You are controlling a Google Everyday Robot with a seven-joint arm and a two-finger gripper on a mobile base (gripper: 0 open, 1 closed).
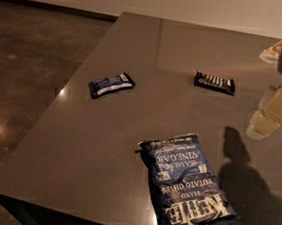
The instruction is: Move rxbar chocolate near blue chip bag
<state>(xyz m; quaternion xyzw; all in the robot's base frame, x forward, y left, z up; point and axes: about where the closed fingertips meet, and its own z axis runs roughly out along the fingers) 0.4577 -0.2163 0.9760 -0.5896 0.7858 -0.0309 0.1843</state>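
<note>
The rxbar chocolate is a small flat black wrapper with pale lettering, lying flat on the far right part of the grey table. The blue chip bag is large, crinkled and dark blue with white "Kettle" lettering, and lies flat near the table's front edge. My gripper hangs at the right edge of the camera view, above the table. It is to the right of the rxbar, a little nearer the front, and apart from it. It holds nothing that I can see.
A small dark blue bar wrapper with a white stripe lies on the left part of the table. The table's left and front edges drop to a brown polished floor. The arm's shadow falls right of the chip bag.
</note>
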